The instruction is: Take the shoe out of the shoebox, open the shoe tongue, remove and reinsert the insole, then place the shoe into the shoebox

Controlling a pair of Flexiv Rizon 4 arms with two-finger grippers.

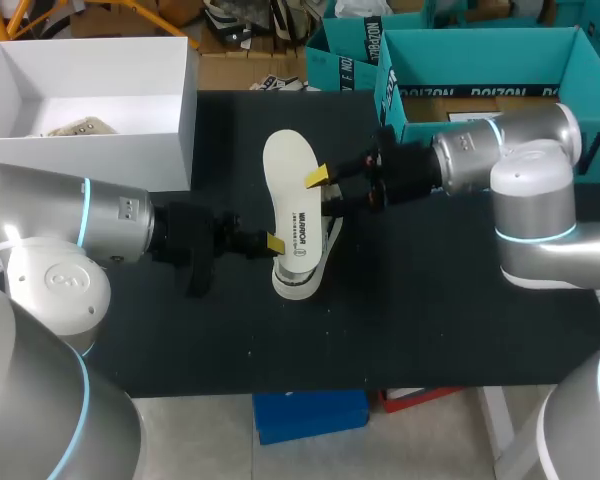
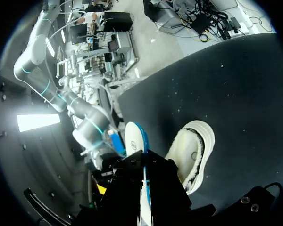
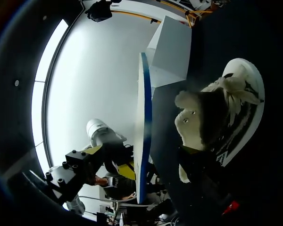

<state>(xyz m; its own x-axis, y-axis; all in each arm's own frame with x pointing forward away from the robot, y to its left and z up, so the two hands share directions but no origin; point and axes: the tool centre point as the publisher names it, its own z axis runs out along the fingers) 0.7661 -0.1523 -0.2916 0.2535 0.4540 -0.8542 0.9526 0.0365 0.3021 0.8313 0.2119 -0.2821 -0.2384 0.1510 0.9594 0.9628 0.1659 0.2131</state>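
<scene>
Left gripper (image 1: 272,245) clamps the insole (image 1: 292,190) above the shoe (image 1: 298,290). Right gripper (image 1: 323,188) at the insole's right edge: open. White box (image 1: 175,130) far left, teal shoebox (image 1: 480,60) far right.

The insole (image 1: 292,190) was seen as white on top with dark print and blue beneath. The shoe (image 1: 300,285) was cream-white and dark-lined, the table (image 1: 430,300) black and the shoebox (image 1: 185,120) teal.

- A white low-top shoe with pale fleecy lining (image 2: 194,153) lies on the black tabletop (image 2: 236,94).
- Just beside the shoe, a thin white insole with a blue edge (image 2: 134,141) shows edge-on, clamped in the left gripper (image 2: 142,175).
- Beyond the insole, away from the shoe, is my silver right arm (image 2: 87,125).
</scene>
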